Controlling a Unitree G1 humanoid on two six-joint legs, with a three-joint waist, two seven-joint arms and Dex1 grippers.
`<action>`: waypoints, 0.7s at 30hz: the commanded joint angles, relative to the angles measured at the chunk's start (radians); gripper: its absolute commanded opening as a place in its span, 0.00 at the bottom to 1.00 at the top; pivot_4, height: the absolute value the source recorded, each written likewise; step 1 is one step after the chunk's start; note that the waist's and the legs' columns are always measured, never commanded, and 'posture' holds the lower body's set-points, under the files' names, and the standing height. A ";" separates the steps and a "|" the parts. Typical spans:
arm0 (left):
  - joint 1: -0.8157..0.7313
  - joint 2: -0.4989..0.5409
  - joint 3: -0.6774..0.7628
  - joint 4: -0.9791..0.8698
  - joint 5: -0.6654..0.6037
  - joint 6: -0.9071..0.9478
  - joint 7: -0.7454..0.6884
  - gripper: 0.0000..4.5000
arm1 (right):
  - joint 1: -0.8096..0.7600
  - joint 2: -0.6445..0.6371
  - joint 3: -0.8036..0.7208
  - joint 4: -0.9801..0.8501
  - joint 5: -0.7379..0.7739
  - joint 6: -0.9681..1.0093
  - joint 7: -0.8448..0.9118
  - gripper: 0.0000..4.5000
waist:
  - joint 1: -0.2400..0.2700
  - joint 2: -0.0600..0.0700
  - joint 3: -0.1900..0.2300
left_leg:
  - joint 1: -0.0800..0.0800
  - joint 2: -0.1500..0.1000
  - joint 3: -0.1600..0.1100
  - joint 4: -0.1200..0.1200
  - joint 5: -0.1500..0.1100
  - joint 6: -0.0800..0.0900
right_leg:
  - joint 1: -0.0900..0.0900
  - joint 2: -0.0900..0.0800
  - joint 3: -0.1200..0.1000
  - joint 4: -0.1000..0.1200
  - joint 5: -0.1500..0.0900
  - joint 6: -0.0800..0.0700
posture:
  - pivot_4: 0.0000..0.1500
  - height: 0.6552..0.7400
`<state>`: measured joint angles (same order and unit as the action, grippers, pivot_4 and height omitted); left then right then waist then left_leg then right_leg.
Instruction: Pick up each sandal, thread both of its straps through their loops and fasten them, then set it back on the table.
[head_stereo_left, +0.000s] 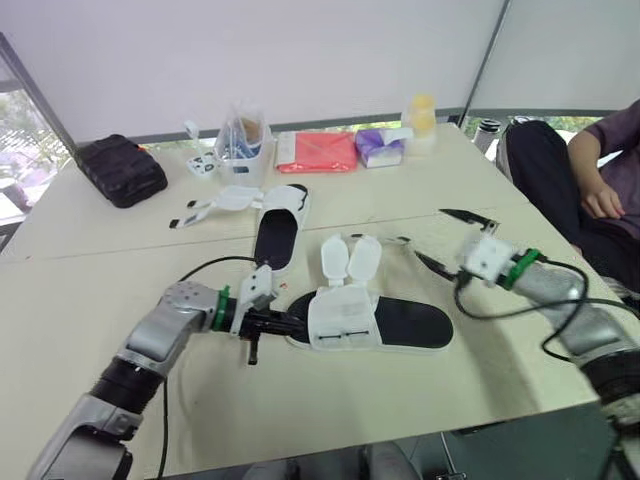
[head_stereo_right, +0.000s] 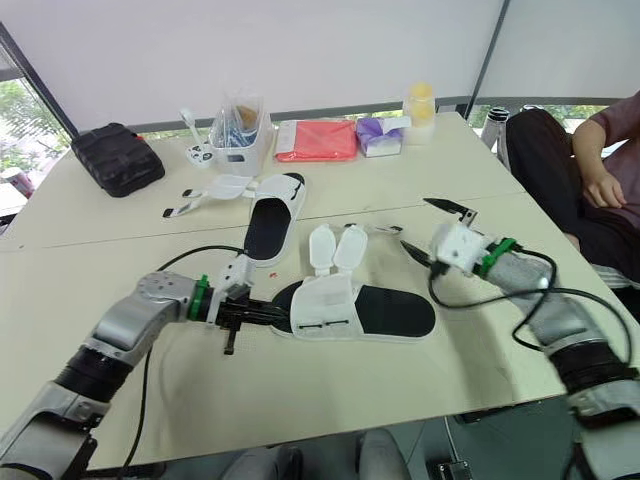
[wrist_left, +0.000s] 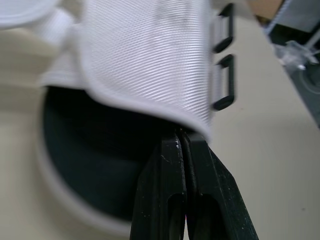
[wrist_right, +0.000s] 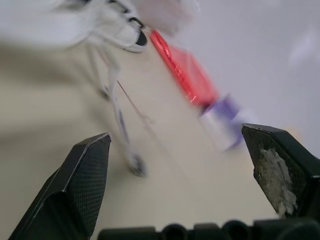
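The near sandal (head_stereo_left: 400, 325) has a black footbed and a white upper (wrist_left: 150, 60), and lies across the table's front half. Both of its white straps (head_stereo_left: 350, 258) are flipped open towards the far side, and two black loops (wrist_left: 225, 82) sit on the upper's edge. My left gripper (head_stereo_left: 298, 323) is shut on the edge of that upper at the sandal's left end, its fingers (wrist_left: 172, 190) pressed together. My right gripper (head_stereo_left: 449, 240) hovers open just right of the straps, holding nothing. A second sandal (head_stereo_left: 280, 225) lies farther back, its straps (head_stereo_left: 215, 205) spread to the left.
A black pouch (head_stereo_left: 120, 170) sits at the far left. Along the back stand a clear container (head_stereo_left: 243, 145), a red packet (head_stereo_left: 318, 152), a purple tissue pack (head_stereo_left: 380, 147) and a yellow jar (head_stereo_left: 422, 118). A person (head_stereo_left: 600, 170) sits at the right edge.
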<state>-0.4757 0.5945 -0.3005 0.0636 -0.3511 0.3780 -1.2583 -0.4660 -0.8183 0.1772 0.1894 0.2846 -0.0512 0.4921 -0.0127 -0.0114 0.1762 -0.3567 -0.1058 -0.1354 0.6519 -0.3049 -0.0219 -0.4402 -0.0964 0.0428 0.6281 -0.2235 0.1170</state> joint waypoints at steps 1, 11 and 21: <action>-0.003 -0.005 0.008 -0.038 0.006 -0.001 -0.001 0.01 | -0.047 0.030 -0.175 -0.172 0.440 0.565 -0.009 1.00 | 0.005 0.000 0.000 | 0.000 -0.001 0.000 0.000 0.000 0.000 | 0.000 0.000 0.000 0.000 0.000 0.000 | 1.00 1.00; 0.021 -0.024 -0.003 -0.058 0.030 -0.004 0.015 0.01 | -0.160 0.123 -0.430 -0.120 0.949 1.227 -0.244 1.00 | 0.023 0.000 0.000 | -0.002 -0.001 0.000 0.000 -0.002 0.003 | 0.000 -0.001 -0.001 -0.005 0.003 0.001 | 1.00 1.00; 0.020 -0.068 -0.032 -0.010 0.125 -0.100 0.042 0.01 | -0.172 0.226 -0.464 -0.068 0.945 1.356 -0.327 1.00 | 0.023 0.000 -0.001 | -0.002 -0.001 0.001 0.000 -0.002 0.003 | 0.000 -0.001 -0.001 -0.006 0.004 0.003 | 1.00 1.00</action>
<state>-0.4521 0.5345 -0.3093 0.0456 -0.2535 0.3024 -1.2255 -0.6051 -0.6029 -0.2550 0.1104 1.2357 1.3045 0.1820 0.0107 -0.0109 0.1756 -0.3586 -0.1068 -0.1346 0.6526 -0.3065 -0.0190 -0.4398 -0.0977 0.0421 0.6225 -0.2194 0.1198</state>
